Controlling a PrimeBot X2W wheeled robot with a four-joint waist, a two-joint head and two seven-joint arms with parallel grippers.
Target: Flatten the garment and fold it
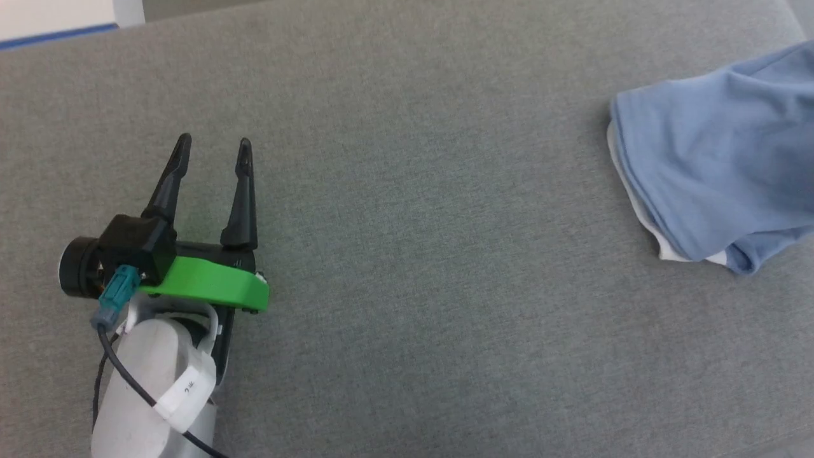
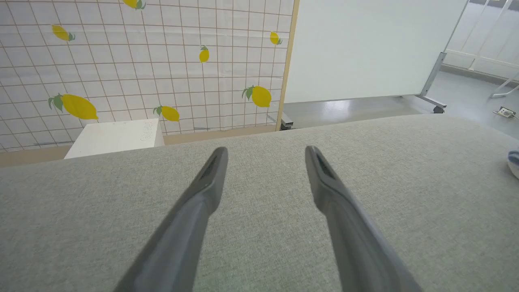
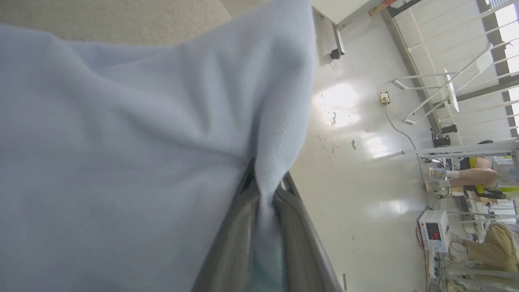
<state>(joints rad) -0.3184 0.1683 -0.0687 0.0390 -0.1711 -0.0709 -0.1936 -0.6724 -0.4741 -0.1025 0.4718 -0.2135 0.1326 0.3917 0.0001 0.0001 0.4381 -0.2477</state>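
The left gripper [image 2: 266, 151] reaches out low over a grey woven fabric surface [image 2: 259, 251]. Its two long dark fingers [image 2: 202, 194] are spread wide apart, with bare fabric showing between them. At the far right edge — barely in frame — a small sliver of the garment [image 2: 514, 160], blue over white, lies on the surface. Beyond the surface's far edge, a white box [image 2: 115, 137] stands at left, in front of a white grid-patterned wall covering [image 2: 142, 61] printed with yellow lemons. To its right are a plain white panel [image 2: 365, 48] on a wheeled metal stand [image 2: 432, 87] and a glossy grey floor [image 2: 365, 107].
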